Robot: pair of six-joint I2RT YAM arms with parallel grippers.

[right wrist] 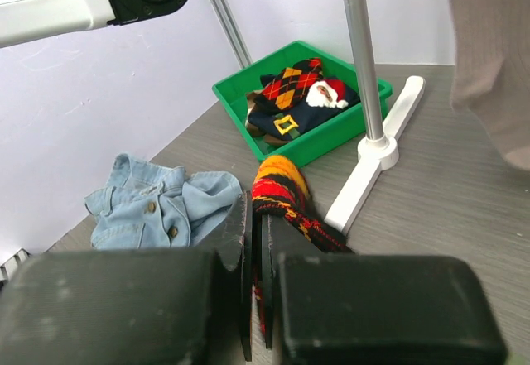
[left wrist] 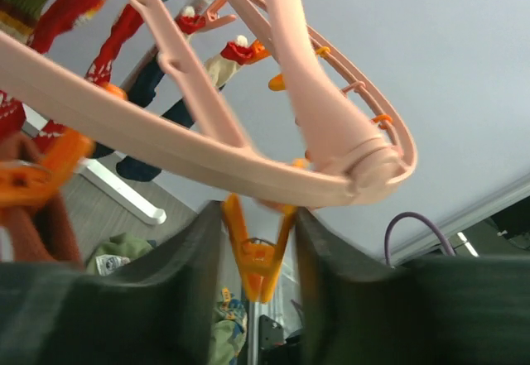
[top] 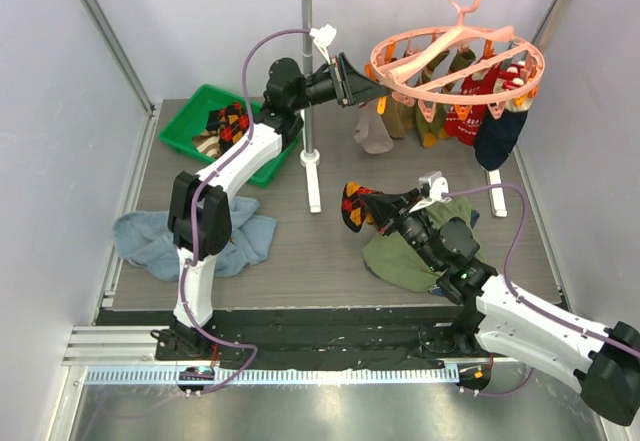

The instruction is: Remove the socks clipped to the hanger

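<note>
The salmon-pink round hanger (top: 455, 59) hangs by its hook from the rail, with several socks (top: 465, 121) clipped under it: red, navy, olive. My left gripper (top: 375, 89) is at its left rim. In the left wrist view the left gripper (left wrist: 258, 214) is partly open around the arms of an orange peg (left wrist: 257, 257) under the hanger ring (left wrist: 207, 154). A grey sock (top: 372, 131) hangs just below it. My right gripper (top: 368, 206) is well above the table, and in its wrist view the right gripper (right wrist: 257, 216) is shut on a red, yellow and black sock (right wrist: 281, 187).
A green tray (top: 183, 109) at the back left holds several socks. The grey-and-white rail stand (top: 308, 81) rises between tray and hanger, its foot (top: 312, 176) on the table. A blue denim garment (top: 150, 236) lies front left, an olive garment (top: 400, 256) under my right arm.
</note>
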